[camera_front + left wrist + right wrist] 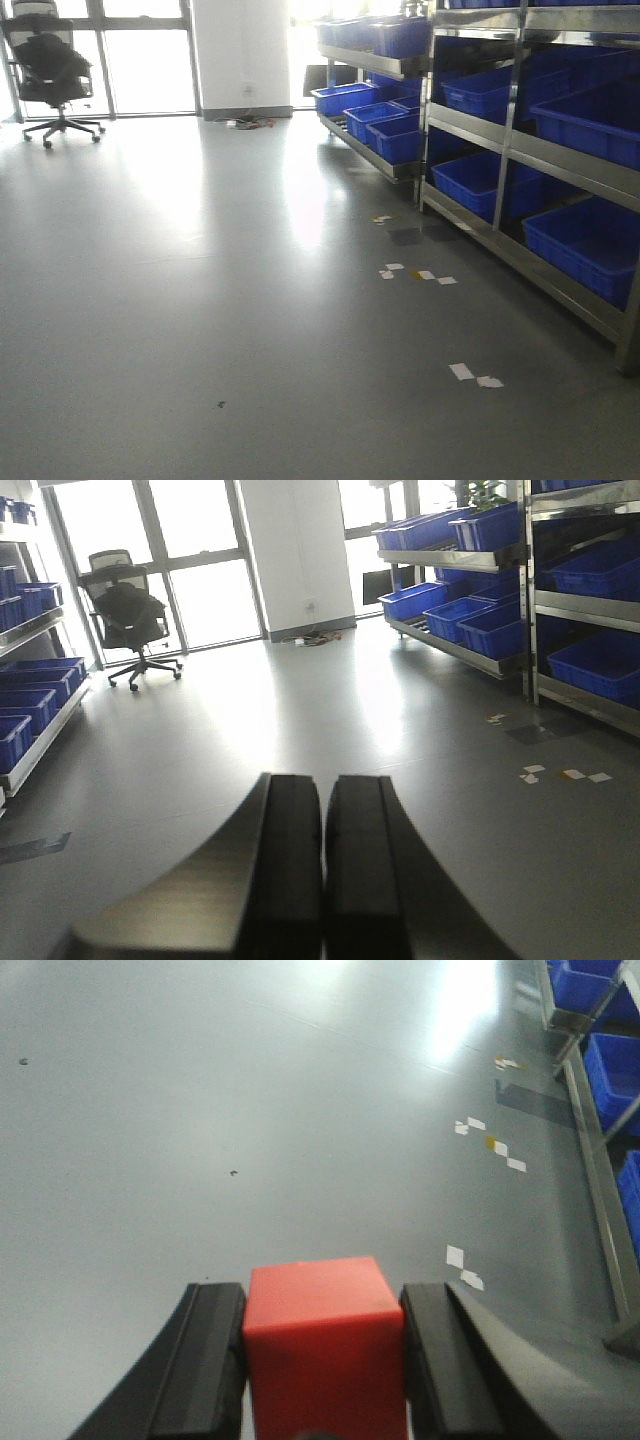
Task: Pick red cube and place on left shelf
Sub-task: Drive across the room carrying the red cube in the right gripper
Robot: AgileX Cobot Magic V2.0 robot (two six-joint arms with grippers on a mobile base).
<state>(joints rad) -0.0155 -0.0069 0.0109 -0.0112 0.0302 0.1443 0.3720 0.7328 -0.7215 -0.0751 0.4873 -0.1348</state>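
Red cube: a matte, smooth-faced red cube [325, 1345] was gripped between the two black fingers of the right gripper [322, 1305], one finger pressed flat against each side face, and was held above the floor.
Right gripper: closed on the cube; the right wrist was tilted down towards the glossy grey floor [250, 1090].
Left gripper: the left gripper [323, 792] was closed on nothing, its two black fingers [290, 860] set side by side with only a thin seam between them. It was pointed roughly level across the room towards the windows.
Left shelf: a brushed steel rack [40, 735] loaded with blue plastic crates was seen at the left edge of the left wrist view, well apart from the left gripper.
Right-hand rack: a second steel rack [560, 165] carrying rows of blue plastic crates [590, 245] was seen along the right side of the front view.
Writing: small white slips [475, 375] were seen on the floor beside that rack, too small for any lettering to be told.
Background: a black mesh office chair [55, 70] was stood by the windows.
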